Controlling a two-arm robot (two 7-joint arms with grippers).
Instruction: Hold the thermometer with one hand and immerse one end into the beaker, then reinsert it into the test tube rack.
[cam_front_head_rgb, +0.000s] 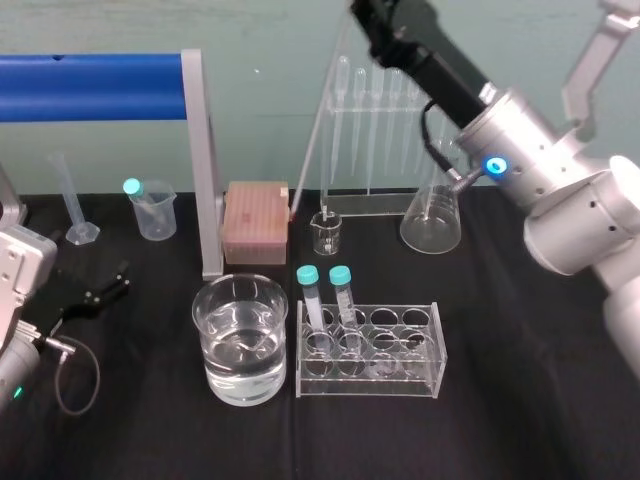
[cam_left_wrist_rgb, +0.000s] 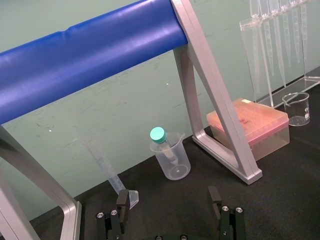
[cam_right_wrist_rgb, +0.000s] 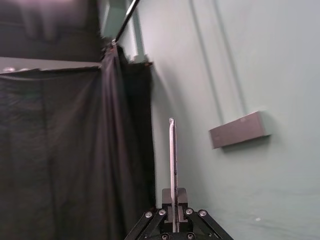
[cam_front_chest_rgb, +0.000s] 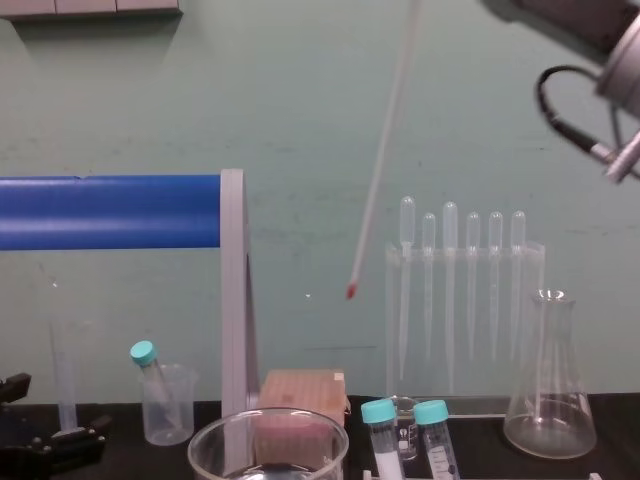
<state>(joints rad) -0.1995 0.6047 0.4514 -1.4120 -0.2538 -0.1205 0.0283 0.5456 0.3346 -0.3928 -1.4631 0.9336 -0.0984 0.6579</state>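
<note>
The thermometer is a long thin whitish rod hanging tilted high above the table, its red tip pointing down and left. My right gripper is shut on its upper part, and the rod sticks out straight between the fingers. In the head view the thermometer slants down toward the pink box. The beaker, wide, clear and part full of water, stands front centre, below and in front of the tip. The clear test tube rack sits to its right. My left gripper rests open at the table's left.
A blue roller on a grey frame spans the left back. A pink tip box, small glass beaker, conical flask and pipette stand line the back. Two capped tubes stand in the rack. A plastic beaker stands left.
</note>
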